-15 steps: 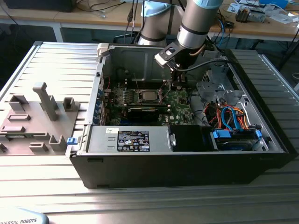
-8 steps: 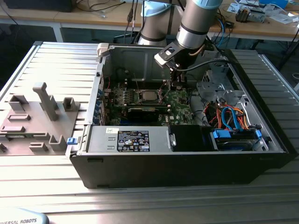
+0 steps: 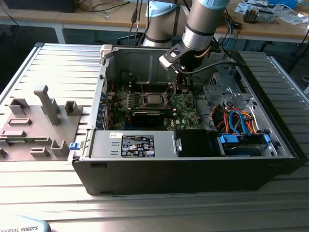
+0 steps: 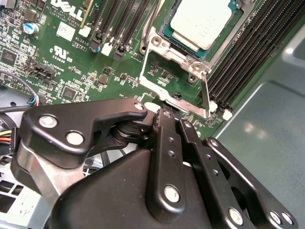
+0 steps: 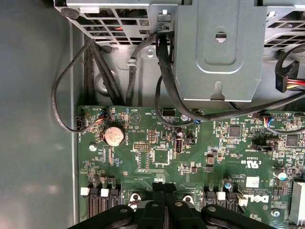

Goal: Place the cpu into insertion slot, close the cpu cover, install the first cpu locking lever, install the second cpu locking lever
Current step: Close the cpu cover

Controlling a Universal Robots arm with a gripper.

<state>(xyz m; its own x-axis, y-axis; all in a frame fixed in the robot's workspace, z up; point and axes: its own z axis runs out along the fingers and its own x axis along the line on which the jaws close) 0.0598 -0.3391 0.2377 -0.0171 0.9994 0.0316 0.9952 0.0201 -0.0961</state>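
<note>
Second wrist view: the cpu [image 4: 200, 21] lies seated in the insertion slot [image 4: 180, 46], its silver top bare, with the cpu cover [image 4: 147, 81] swung up off it. The gripper [image 4: 170, 114] has its fingers pressed together, tips at the cover's free edge above the green motherboard [image 4: 62, 62], inside the open computer case [image 3: 193, 174].

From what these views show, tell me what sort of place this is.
Likely a robotics lab bench for PC assembly: an opened desktop computer case lies on a slatted metal table, a robot arm reaches into it, and cluttered workbenches stand behind.
</note>
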